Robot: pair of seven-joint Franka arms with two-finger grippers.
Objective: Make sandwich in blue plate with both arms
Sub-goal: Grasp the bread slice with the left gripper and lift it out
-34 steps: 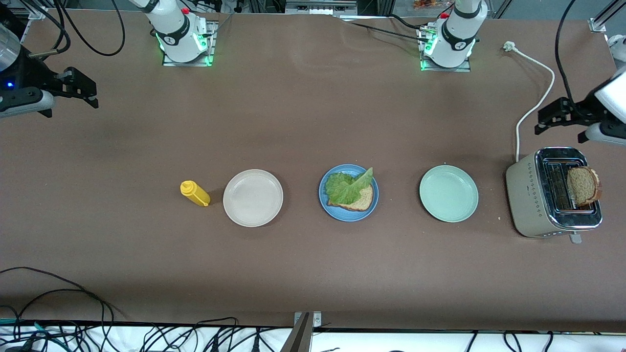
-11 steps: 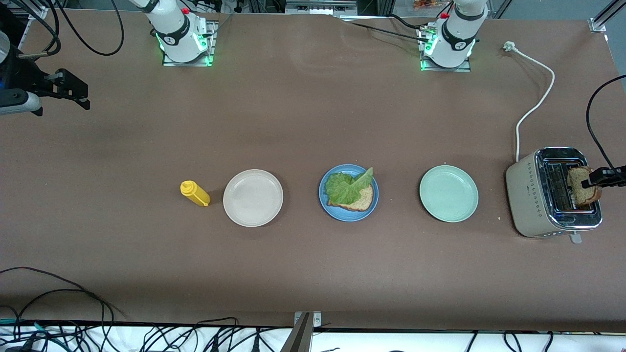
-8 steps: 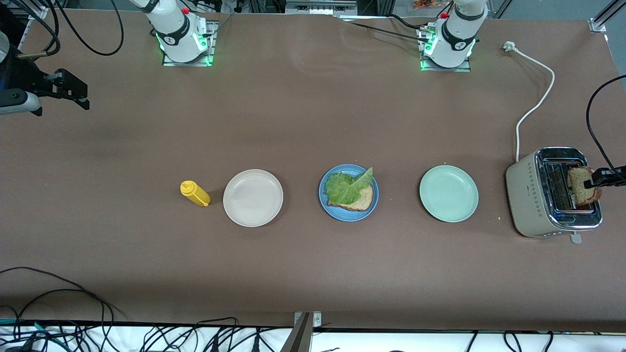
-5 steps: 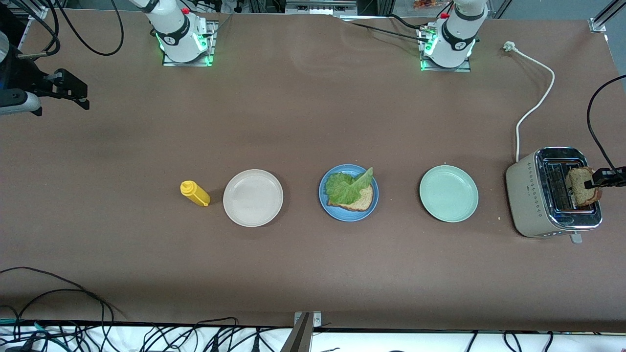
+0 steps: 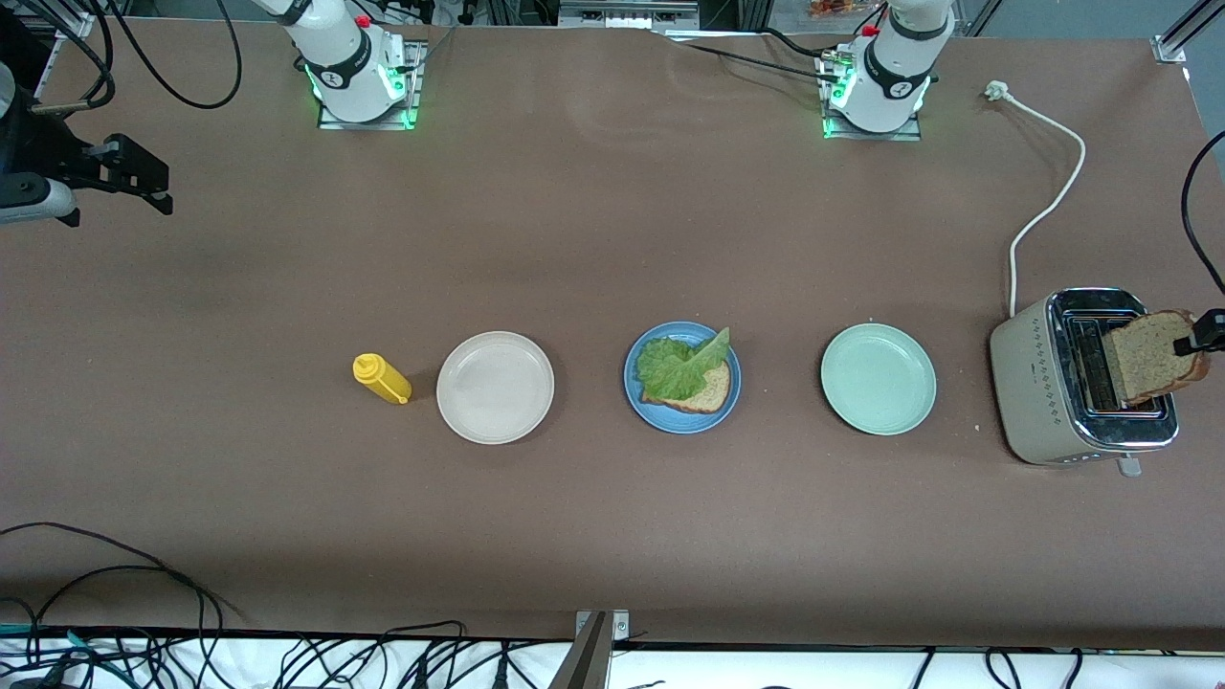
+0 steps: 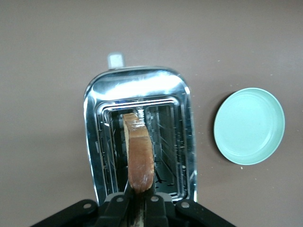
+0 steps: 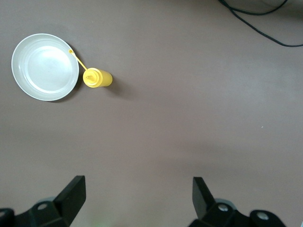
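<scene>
the left arm's black two-finger gripper [image 5: 1198,342] is clamped on the top edge of a brown wholemeal bread slice [image 5: 1148,357], held upright and partly lifted out of a slot of the beige and chrome toaster [image 5: 1038,378] at the left arm's end of the table. the right arm's black gripper [image 7: 138,194] waits with its fingers spread wide over bare table at the right arm's end. the round sky-blue plate [image 5: 644,409], between a beige plate [image 5: 495,387] and a pale green plate [image 5: 878,378], carries another bread slice [image 5: 709,389] with a ruffled green lettuce leaf [image 5: 678,366] on it.

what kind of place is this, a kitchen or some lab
Most likely a robotics lab staged as a kitchen: two arm bases bolted to a brown table, loose cables along its edge, and a toaster beside the pale green plate as props.
</scene>
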